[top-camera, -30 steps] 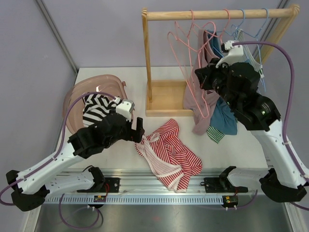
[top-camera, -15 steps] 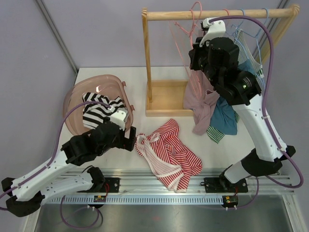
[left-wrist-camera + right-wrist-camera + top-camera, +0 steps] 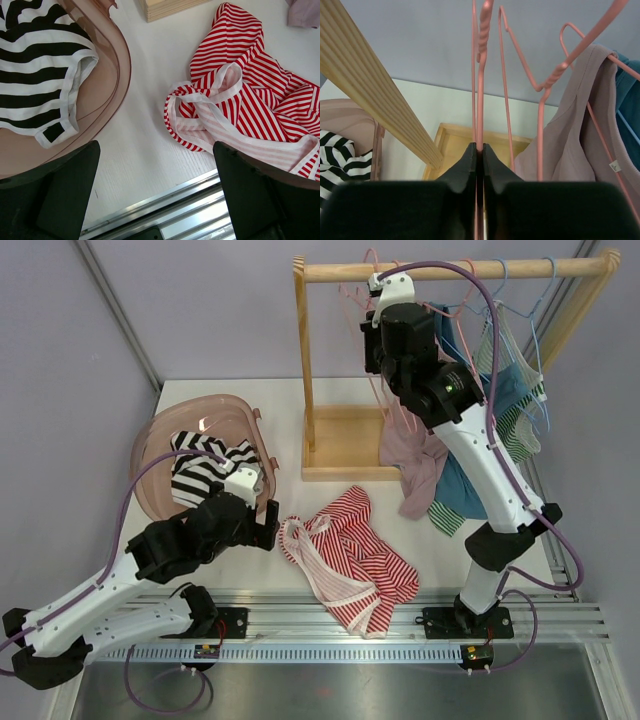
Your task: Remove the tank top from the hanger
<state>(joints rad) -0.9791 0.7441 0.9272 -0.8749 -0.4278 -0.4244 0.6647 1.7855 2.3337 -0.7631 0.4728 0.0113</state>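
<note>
The rack (image 3: 305, 360) is pale, smooth wood, its rail (image 3: 370, 85) ribbed along the grain. The pink hanger (image 3: 480, 75) is thin wire with a glossy coating. The mauve tank top (image 3: 570, 135) is soft matt cloth; the basket (image 3: 112, 85) glossy translucent plastic; the worktop (image 3: 145, 150) matt white and faintly grained

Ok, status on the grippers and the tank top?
Right gripper shut on a pink hanger below the rail. Left gripper open over the table. Tank top two hangers along, not yet off. Teal top right beside it.
</note>
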